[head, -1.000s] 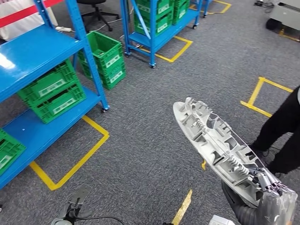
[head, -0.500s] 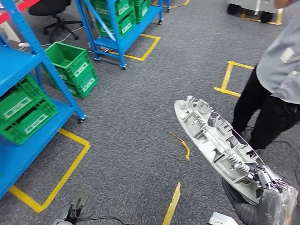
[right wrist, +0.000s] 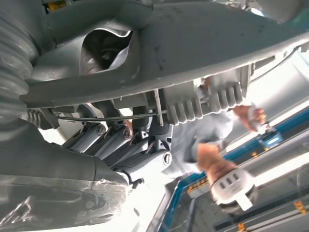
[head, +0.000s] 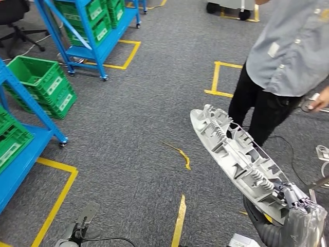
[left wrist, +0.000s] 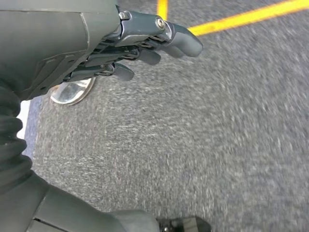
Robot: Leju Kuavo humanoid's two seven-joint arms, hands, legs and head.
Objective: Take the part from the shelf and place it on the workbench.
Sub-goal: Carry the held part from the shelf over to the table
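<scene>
Scenery is sliding leftward across the head view: the robot is turning away from the blue metal shelf, carrying the long grey ribbed plastic part grasped in its right hand. The left hand is hanging loosely outstretched, holding nothing. Tabletop not yet visible; a person is standing near.

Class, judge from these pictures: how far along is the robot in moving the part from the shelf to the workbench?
Done: the grey part is off the shelf, held by the right robot hand over the carpet. In hand: carrying it, with a person standing close ahead. The left robot hand hangs with nothing in it. Left: no workbench is in sight, so reaching it and setting the part down remain.
</scene>
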